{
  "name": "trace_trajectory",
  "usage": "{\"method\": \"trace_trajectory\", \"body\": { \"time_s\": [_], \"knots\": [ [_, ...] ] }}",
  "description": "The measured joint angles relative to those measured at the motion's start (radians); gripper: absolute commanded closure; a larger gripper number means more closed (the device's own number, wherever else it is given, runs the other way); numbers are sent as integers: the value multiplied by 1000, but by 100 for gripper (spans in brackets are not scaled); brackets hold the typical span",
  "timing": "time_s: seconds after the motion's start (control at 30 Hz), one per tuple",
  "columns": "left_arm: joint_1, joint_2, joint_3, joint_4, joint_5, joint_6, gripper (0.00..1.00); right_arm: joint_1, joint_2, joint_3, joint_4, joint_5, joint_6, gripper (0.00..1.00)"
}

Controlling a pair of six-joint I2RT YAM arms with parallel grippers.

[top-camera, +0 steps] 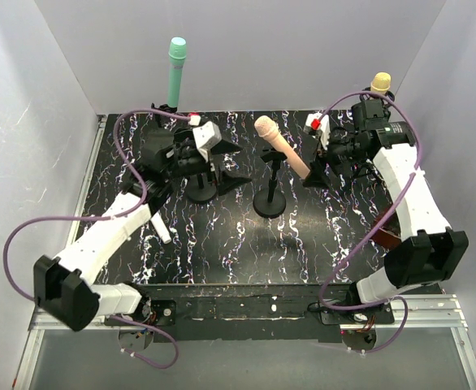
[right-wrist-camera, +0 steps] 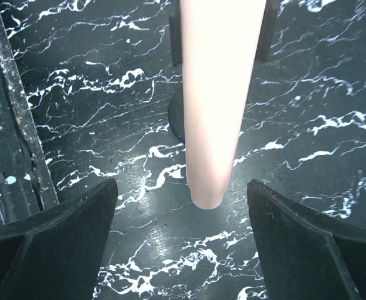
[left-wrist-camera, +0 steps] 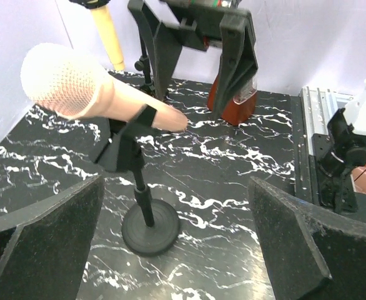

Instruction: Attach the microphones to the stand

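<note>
The peach-pink microphone [top-camera: 280,146] sits tilted in the clip of the middle stand [top-camera: 270,203]. It also shows in the left wrist view [left-wrist-camera: 89,90] and in the right wrist view [right-wrist-camera: 217,94]. The teal-green microphone [top-camera: 176,73] stands upright on a stand at the back left. The yellow-tan microphone [top-camera: 380,82] stands at the back right, behind my right arm. The white microphone [top-camera: 161,229] lies on the table beside my left arm. My left gripper [top-camera: 231,165] is open and empty, left of the pink microphone. My right gripper [top-camera: 313,168] is open, with the pink handle's tail between its fingers, untouched.
An empty stand with a round base [top-camera: 202,191] stands under my left gripper. A red-brown object [top-camera: 388,236] lies on the table under my right arm, and also shows in the left wrist view [left-wrist-camera: 233,103]. White walls close in the black marbled table [top-camera: 246,252] on three sides.
</note>
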Motion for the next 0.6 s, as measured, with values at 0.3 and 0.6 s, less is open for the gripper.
{"method": "trace_trajectory", "body": {
  "time_s": [0.3,0.6],
  "knots": [
    [0,-304,-205,-71,-136,-148,2,-27,-121,4,73,0,56,6],
    [0,-489,-362,-161,-259,-249,2,-188,-251,-30,283,-167,348,2]
  ]
}}
